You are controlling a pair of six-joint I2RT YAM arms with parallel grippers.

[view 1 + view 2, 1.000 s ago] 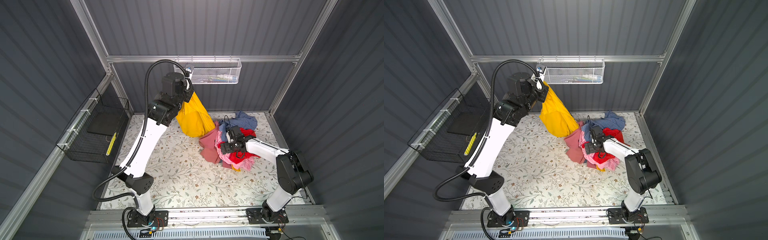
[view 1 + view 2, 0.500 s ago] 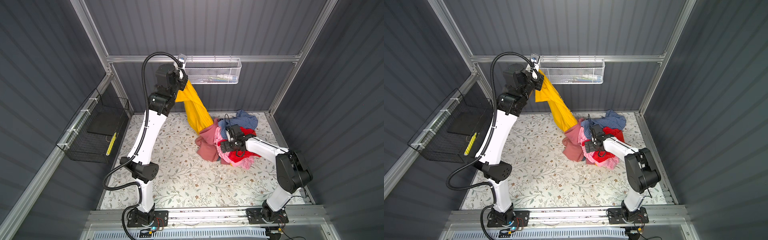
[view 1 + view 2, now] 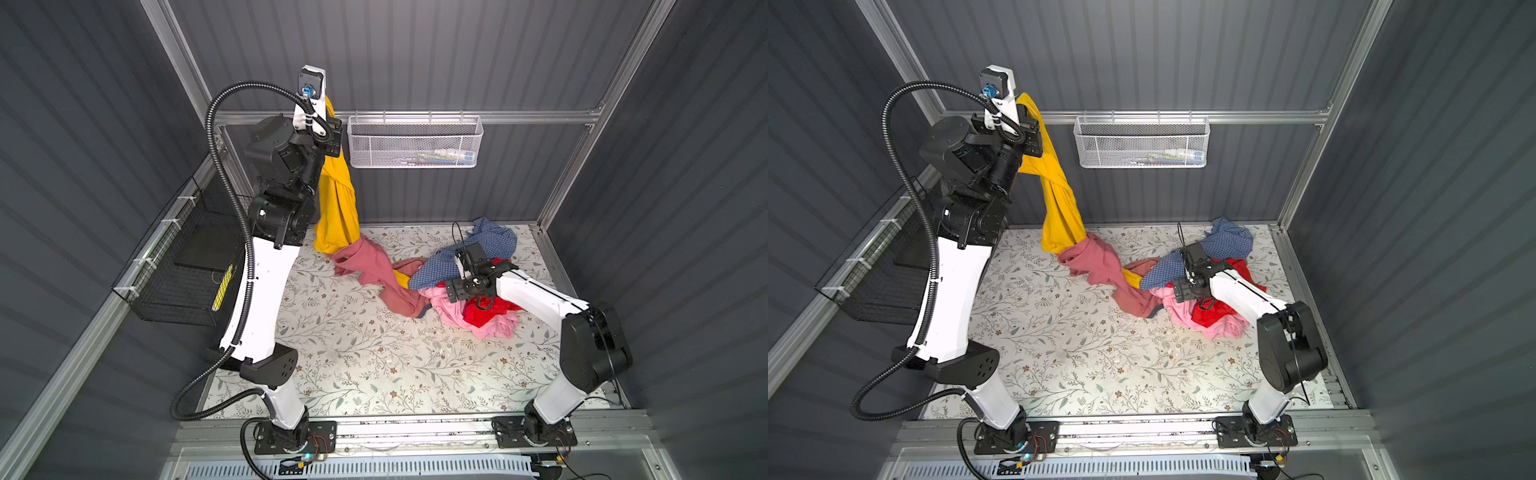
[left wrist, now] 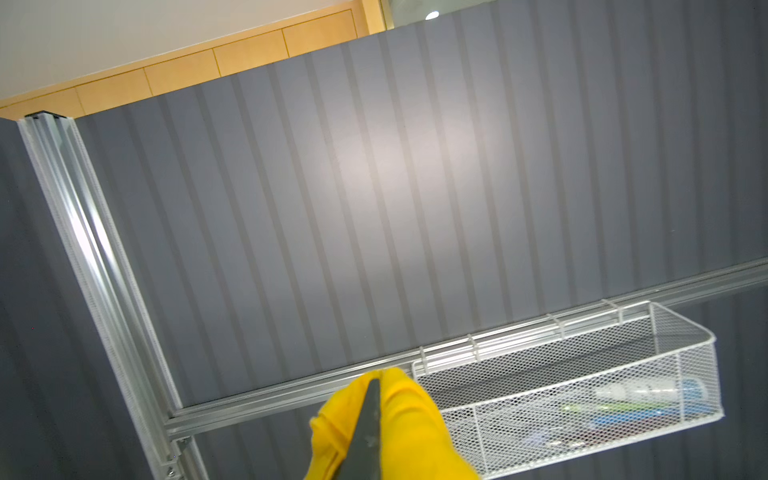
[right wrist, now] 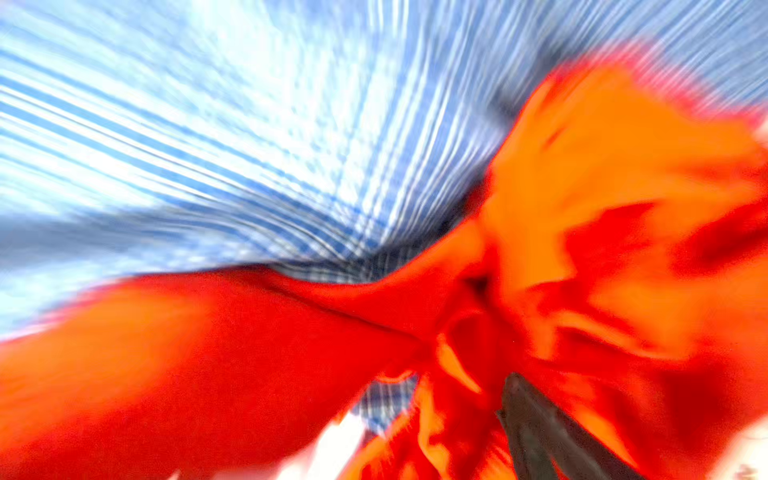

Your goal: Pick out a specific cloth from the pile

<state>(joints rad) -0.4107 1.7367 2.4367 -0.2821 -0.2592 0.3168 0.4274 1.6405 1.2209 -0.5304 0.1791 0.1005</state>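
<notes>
- Two arms are working over one flowered bench.
- The left gripper is raised high near 11 o'clock and is pinching a mustard-yellow cloth between pressed fingers. The cloth is hanging down, and its lower end is meeting the dusty-rose garment.
- The pile is lying near 2 o'clock and is showing a bit of yellow cloth and four garments: that dusty-rose one, one blue-checked garment, one bright red garment and one light pink garment.
- The right gripper is moving just over the pile with fingers spread wide.
- Two baskets are hanging on the walls: one white mesh basket at 12 o'clock and one black wire basket at 9 o'clock.
</notes>
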